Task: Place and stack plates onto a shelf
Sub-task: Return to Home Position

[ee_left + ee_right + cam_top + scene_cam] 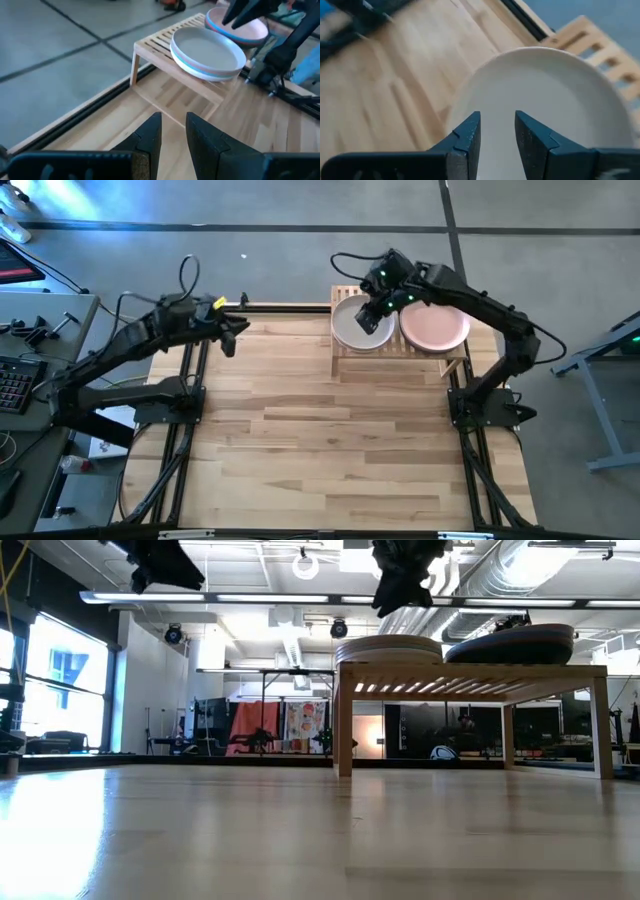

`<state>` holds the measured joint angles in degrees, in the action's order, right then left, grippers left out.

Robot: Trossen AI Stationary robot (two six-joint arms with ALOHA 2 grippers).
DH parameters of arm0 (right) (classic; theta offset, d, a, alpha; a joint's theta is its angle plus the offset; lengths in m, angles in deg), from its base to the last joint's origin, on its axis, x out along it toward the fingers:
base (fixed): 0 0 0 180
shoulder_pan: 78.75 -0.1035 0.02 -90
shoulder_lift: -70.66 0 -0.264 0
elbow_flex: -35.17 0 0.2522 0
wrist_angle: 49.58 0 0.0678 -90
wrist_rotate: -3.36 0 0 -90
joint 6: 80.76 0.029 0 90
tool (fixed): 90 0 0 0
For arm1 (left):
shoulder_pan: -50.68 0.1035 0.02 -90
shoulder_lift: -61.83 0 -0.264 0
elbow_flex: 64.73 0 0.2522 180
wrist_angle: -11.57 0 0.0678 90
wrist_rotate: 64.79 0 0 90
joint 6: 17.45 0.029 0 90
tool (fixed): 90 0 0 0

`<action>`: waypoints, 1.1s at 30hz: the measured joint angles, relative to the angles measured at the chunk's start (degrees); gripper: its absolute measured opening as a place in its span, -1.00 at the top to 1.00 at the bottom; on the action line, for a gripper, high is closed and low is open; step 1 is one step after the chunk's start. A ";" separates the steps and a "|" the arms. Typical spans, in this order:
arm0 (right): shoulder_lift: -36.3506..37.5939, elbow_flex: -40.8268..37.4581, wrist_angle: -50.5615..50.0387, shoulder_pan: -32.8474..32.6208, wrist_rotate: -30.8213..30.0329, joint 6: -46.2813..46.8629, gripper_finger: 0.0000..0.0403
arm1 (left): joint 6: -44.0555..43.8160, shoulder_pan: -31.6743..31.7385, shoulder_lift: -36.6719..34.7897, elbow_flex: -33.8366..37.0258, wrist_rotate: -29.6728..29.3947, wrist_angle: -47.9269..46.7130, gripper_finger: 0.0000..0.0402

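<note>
Right tool (372, 315): hovering empty over cream-topped stack (348, 332), fingers apart, likely finishing placing.
Left tool (232, 338): waiting over surface's (330, 450) far edge, leftward, fingers slightly apart.
Shelf (400, 355): sitting at far edge, carrying pink-topped stack (435, 327) alongside.

We count one shelf (470, 671). On the shelf stand two stacks of plates: a cream-topped stack (348, 330) and a pink-topped stack (435, 327). We cannot count the plates in each for sure; at least three rims show in the cream-topped one. We count two grippers: the left gripper (232, 340) beside the shelf, the right gripper (372, 315) above it.
</note>
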<state>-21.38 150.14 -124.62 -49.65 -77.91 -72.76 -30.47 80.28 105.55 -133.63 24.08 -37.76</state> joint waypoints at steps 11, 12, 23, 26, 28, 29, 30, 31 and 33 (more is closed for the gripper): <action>14.44 -27.78 34.84 -0.67 11.73 6.85 0.51 | 0.05 -0.02 -15.14 15.10 -2.50 10.29 0.62; 15.88 -30.46 38.43 -0.95 11.91 7.92 0.51 | 0.21 -0.02 -16.18 16.04 -2.51 10.22 0.62; 30.70 -53.76 70.60 -2.44 11.44 20.51 0.51 | -1.72 -0.02 -27.31 28.92 -2.06 17.36 0.62; 33.90 -58.36 76.37 -3.09 10.80 20.48 0.51 | -2.92 0.00 -29.50 32.89 -1.95 21.50 0.62; 35.71 -61.13 80.13 -3.46 8.87 20.49 0.51 | -3.31 0.00 -30.54 35.11 -1.91 22.94 0.62; 36.47 -62.59 81.97 -3.74 7.74 20.49 0.51 | -3.29 0.00 -31.01 36.07 -1.78 23.28 0.62; 37.18 -64.01 83.27 -3.93 7.31 20.49 0.51 | -3.17 0.00 -31.43 36.93 -1.32 23.29 0.62; 37.82 -65.24 84.21 -4.08 7.11 20.49 0.51 | -2.97 0.00 -31.77 37.67 -0.80 23.24 0.62; 39.21 -67.83 86.02 -4.31 7.13 20.51 0.51 | -2.94 -0.02 -32.16 39.01 -0.44 23.34 0.62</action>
<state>17.83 82.30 -38.60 -53.96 -70.78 -52.25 -33.42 80.26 73.40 -94.61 23.65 -14.42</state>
